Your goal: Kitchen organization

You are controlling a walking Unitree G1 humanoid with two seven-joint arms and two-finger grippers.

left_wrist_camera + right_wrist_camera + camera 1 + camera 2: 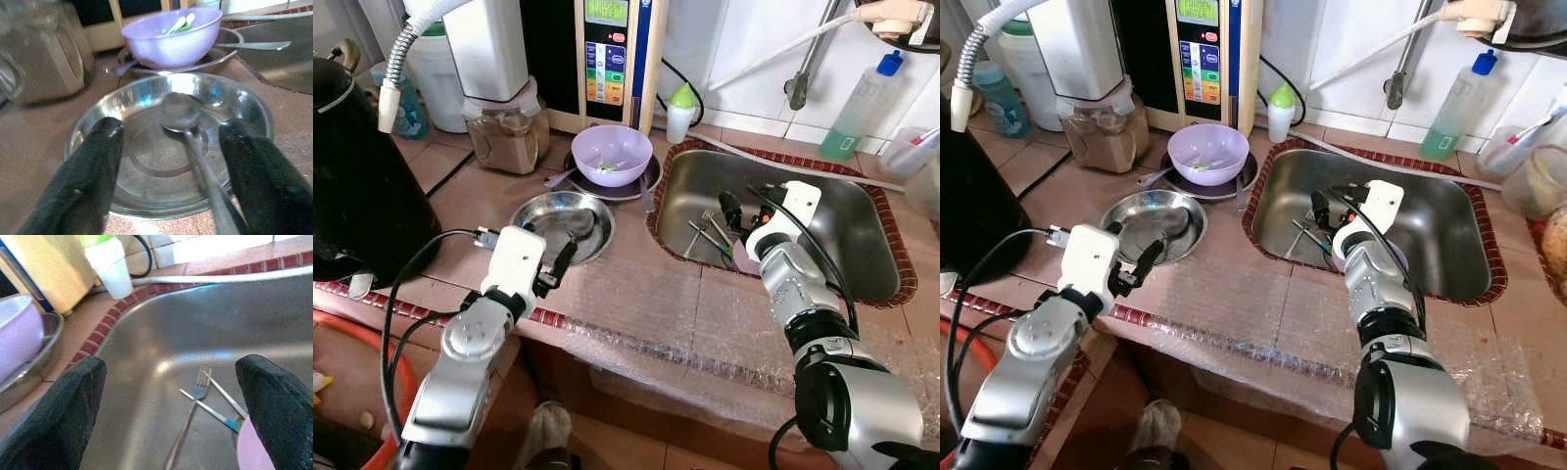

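While the head views look down on a brown tiled desk (636, 294), the left pincer (558, 264) hangs at the near rim of a shallow steel plate (540, 211), in which a spoon (579, 223) lies. Behind the plate a lilac bowl (612, 154) sits inside a second steel dish (636, 186), and a blender jar (504, 132) with brown contents stands to the left of it. The right pincer (729, 211) reaches over the near edge of the steel sink (862, 235), where a fork (713, 223) and some thin utensils lie on the bottom. A green soap bottle (857, 108) stands behind the sink. In the left wrist view the two black fingers (88, 171) are apart, one on each side of the spoon (183, 115), whose round grey bowl rests in the middle of the shiny plate (244, 105) and whose handle runs toward the camera; the fingers do not touch it. In the right wrist view the fingers (63, 416) are wide apart above the sink (195, 333), and the fork (193, 401) lies crossed with a thin stick with a blue-green tip (215, 413). A small white bottle with a green cap (110, 262) stands on the desk beyond the rim.
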